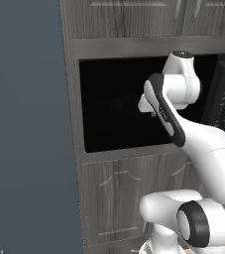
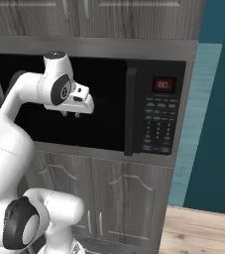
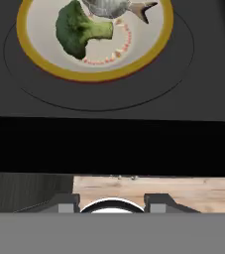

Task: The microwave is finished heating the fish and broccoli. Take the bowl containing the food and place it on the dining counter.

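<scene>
Because the bowl [image 3: 95, 37] with the broccoli [image 3: 78, 31] and fish [image 3: 115, 7] sat deep on the microwave [image 2: 156, 106] floor, I held the gripper [image 3: 112, 200] out front, partly open and empty, facing the shut door that had to be opened first.

Home kitchen, rendered: a black built-in microwave [image 2: 109, 104] with button panel and small red display [image 2: 163, 85] sits in a run of grey wood-grain cabinets [image 2: 109, 193], with panelled doors above and below it. Wood plank floor [image 2: 203, 233] at lower right, a flat teal wall on the right, a flat blue-grey surface on the left. Hand view looks down on the microwave's dark floor with its round turntable, carrying a yellow-rimmed bowl [image 3: 44, 62] with a broccoli [image 3: 79, 32] floret and a fish [image 3: 111, 7] in it, i.e. cooked food.
</scene>
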